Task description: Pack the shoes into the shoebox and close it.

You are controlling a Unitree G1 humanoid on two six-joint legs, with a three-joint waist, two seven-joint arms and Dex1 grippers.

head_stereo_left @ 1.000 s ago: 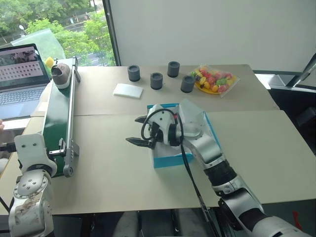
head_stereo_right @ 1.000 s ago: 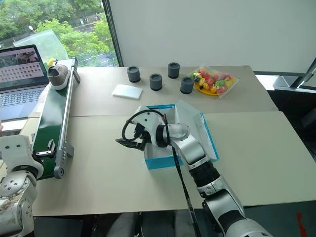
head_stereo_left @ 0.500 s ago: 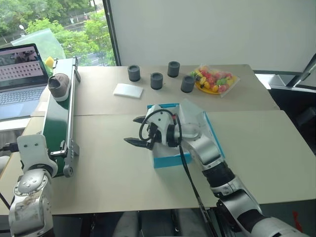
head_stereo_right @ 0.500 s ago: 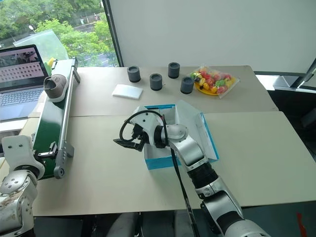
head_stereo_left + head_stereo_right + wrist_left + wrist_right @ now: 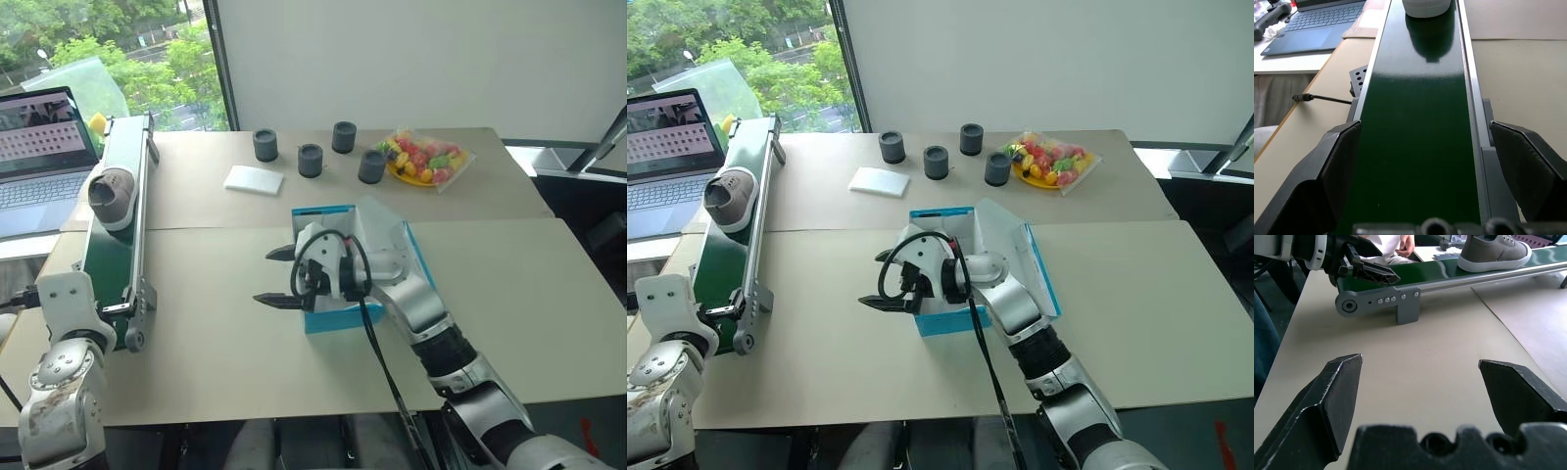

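One grey-brown shoe [image 5: 111, 194] with a pale sole lies on the green conveyor belt [image 5: 110, 257] at the table's left side; the right wrist view shows the same shoe [image 5: 1493, 252]. The turquoise shoebox [image 5: 329, 318] stands open in the middle of the table, its lid folded back to the right. My right gripper [image 5: 265, 277] hovers open just left of the box, pointing at the conveyor, with nothing between its fingers. My left gripper [image 5: 1422, 129] is open at the belt's near end, one finger on each side of the belt, holding nothing.
A laptop [image 5: 39, 147] sits at the far left beyond the conveyor. Several dark grey cups [image 5: 311, 159], a flat white pad [image 5: 254, 179] and a bag of colourful sweets [image 5: 423, 157] stand along the back. A person [image 5: 1396, 245] sits behind the conveyor.
The shoe has travelled along the belt toward its near end, closer to my left gripper. Both grippers have stayed open and nearly still.
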